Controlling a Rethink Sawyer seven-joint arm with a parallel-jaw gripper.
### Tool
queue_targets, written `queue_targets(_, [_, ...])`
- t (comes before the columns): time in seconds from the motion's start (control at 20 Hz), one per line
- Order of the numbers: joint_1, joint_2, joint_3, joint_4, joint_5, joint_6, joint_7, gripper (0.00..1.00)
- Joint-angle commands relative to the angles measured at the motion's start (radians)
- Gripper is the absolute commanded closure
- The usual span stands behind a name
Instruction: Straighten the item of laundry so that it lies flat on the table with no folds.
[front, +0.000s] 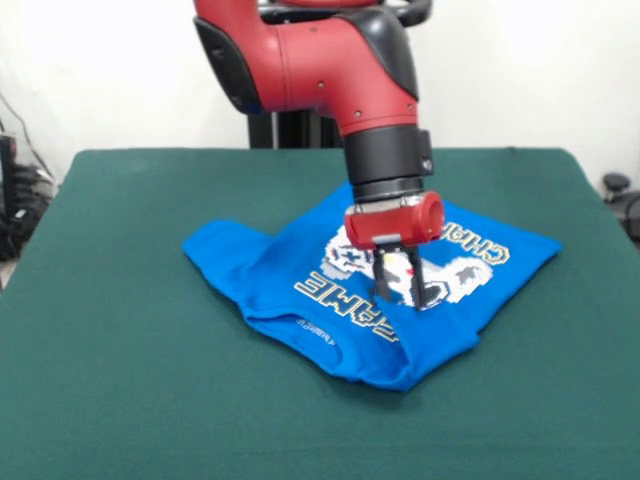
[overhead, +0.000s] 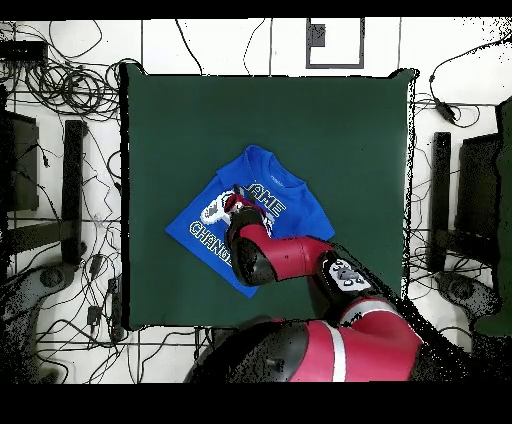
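The item of laundry (front: 290, 270), a bright blue T-shirt, lies crumpled near the middle of the dark green table (front: 120, 320), print side up. White "GAME" lettering and a pixel controller show on it. Its near edge is doubled under, and a sleeve sticks out at the left. My gripper (front: 401, 297) points down at a slant over the controller print, its two fingers apart with nothing between them and their tips at or just above the cloth. From overhead, the gripper (overhead: 233, 203) is over the shirt (overhead: 275, 183), and the arm hides the part nearer the base.
Green table (overhead: 330, 120) surface surrounds the shirt on all sides. Off the table, cables (overhead: 60, 90) and dark stands (overhead: 72, 190) lie on the floor on both sides.
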Motion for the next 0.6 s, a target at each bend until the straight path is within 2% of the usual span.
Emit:
queue_targets(0.05, [0.055, 0.013, -0.019, 0.011, 0.097, -0.068, 0.12, 1.0])
queue_targets(0.25, [0.078, 0.017, -0.046, 0.033, 0.162, -0.125, 0.149, 1.0])
queue_targets(0.6, [0.083, 0.005, -0.047, 0.043, 0.215, -0.122, 0.148, 1.0])
